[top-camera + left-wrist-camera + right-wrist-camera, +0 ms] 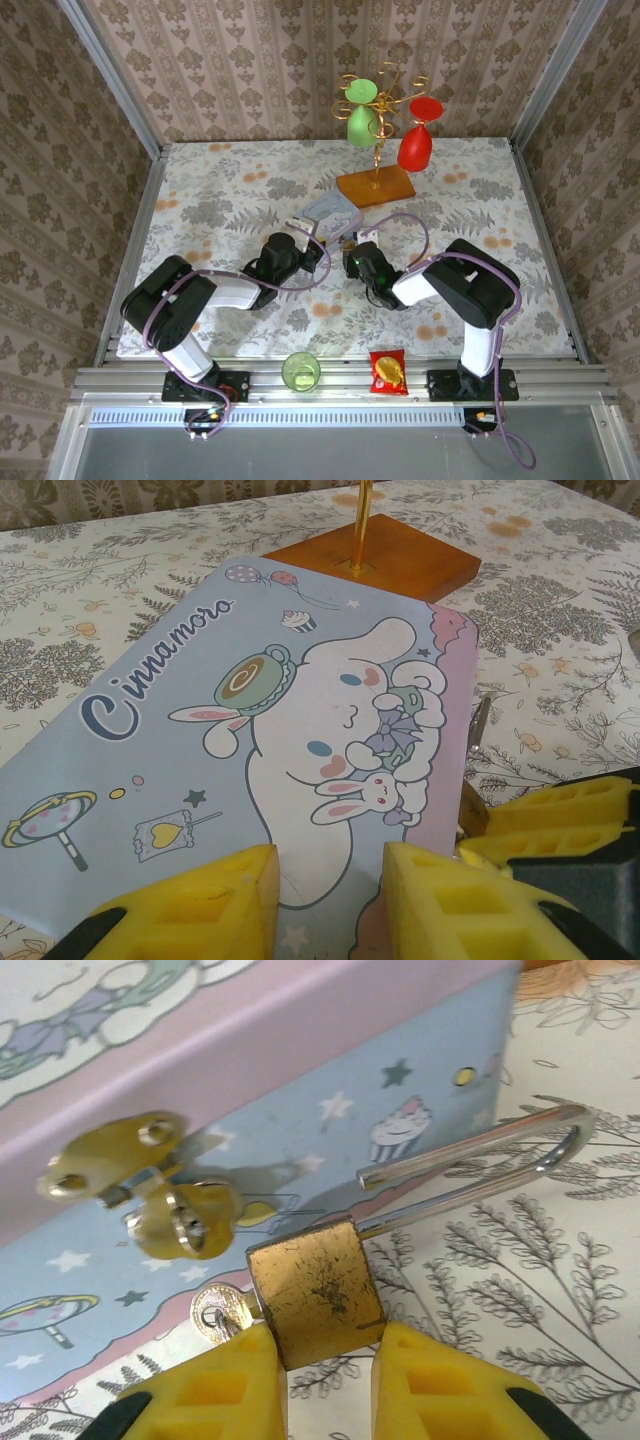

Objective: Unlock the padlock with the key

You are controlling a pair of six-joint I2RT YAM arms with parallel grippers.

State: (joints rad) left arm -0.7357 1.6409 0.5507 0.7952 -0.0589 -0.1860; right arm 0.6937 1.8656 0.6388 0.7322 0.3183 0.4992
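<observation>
1. Two arms reach in to the middle of the floral surface (200,210), and their end effectors meet at the near edge of a pale blue cartoon tin (330,212).
2. The right end effector (328,1375) is closed on the padlock (315,1290). Its yellow pads (225,1390) press on the lower sides of the scuffed brass body.
3. The padlock lies low over the surface, just beside the tin's side wall and below the tin's brass hasp (120,1155), but it is not hooked through the hasp.
4. The shackle (450,1150) stands open: one leg runs into the body and the other ends free in the air above it.
5. The key (213,1312) is seated in the end of the body opposite the shackle, with its round bow sticking out towards the tin.
6. The left end effector (330,880) is open. Its pads are spread over the near edge of the tin's lid with nothing pinched between them.
7. Behind the tin stands a wooden stand (375,186) with a green glass (362,125) and a red glass (416,148) hanging from it.
8. A green cup (300,371) and an orange-red snack packet (388,372) sit on the rail between the arm bases.
</observation>
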